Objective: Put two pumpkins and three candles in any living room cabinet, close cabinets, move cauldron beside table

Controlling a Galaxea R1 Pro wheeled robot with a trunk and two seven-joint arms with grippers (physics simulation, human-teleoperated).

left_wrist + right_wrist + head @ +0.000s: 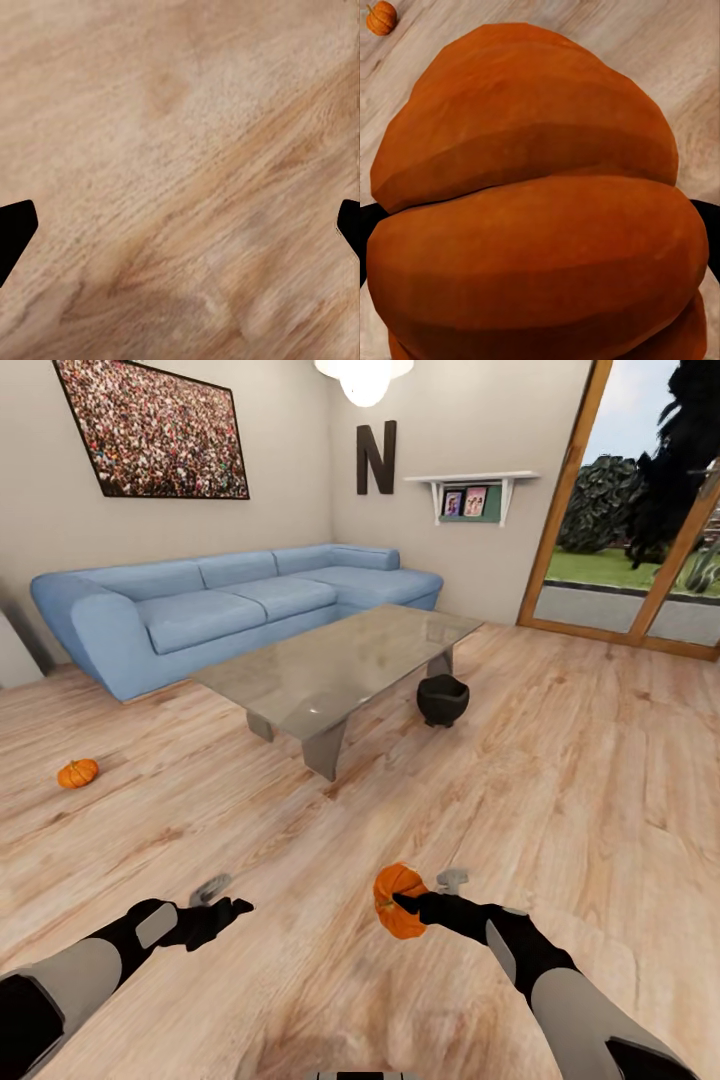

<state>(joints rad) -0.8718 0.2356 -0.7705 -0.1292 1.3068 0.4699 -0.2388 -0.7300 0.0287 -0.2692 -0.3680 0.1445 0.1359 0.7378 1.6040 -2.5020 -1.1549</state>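
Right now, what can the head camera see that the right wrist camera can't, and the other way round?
Head view: the blue sofa, the glass-topped coffee table, the black cauldron beside its leg, and the left gripper, open over the wood floor.

Right wrist view: a close-up of the ribs of the held pumpkin.

Both: that pumpkin in the right gripper, and the second pumpkin on the floor.

Ahead of you a long blue sectional sofa runs along the left wall and turns the far corner, with a framed crowd picture hanging above it. On the far wall you see a dark letter N beside a small white shelf carrying two framed pictures, and a ceiling lamp glows overhead. To your right, a wood-framed glass door looks onto greenery, and pale wood floor spreads below.
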